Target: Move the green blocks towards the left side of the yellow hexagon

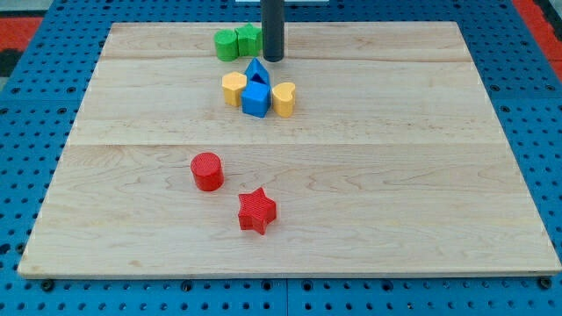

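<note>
Two green blocks sit side by side near the board's top edge: a green cylinder [226, 45] and a second green block [248, 39] to its right, touching it. My tip [273, 58] stands just right of that second green block, touching or nearly touching it. The yellow hexagon [233, 89] lies below the green blocks. It is at the left of a tight cluster with a blue triangle [256, 70], a blue cube [256, 99] and a yellow heart [284, 98].
A red cylinder [207, 171] and a red star [256, 211] lie lower down, left of centre. The wooden board [421, 175] rests on a blue pegboard surface [26, 140].
</note>
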Tool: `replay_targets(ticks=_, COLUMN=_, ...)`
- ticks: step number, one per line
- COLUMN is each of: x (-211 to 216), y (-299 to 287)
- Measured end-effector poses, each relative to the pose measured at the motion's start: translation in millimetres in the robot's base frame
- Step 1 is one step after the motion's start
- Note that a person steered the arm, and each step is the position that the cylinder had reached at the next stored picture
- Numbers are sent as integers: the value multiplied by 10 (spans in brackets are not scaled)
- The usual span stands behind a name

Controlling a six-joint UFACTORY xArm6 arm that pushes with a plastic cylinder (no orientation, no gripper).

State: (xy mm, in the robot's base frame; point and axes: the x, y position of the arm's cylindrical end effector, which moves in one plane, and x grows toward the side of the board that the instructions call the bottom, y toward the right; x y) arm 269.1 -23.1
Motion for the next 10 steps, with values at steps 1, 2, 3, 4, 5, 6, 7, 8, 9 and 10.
replay_targets(ticks=1, x=192, y=-223)
replay_targets(ticks=2, x=365, y=-104)
replay_targets(ticks=3, x=289, y=204)
replay_targets(ticks=4, x=-198, y=660)
replay_targets(ticks=5, x=-614, y=258)
replay_targets(ticks=6, x=-508, y=-500)
replay_targets(ticks=7, x=-20, y=-709)
replay_targets(ticks=8, x=86, y=-711)
replay_targets(ticks=9, x=86, y=-759)
replay_targets(ticks=10, x=265, y=-858)
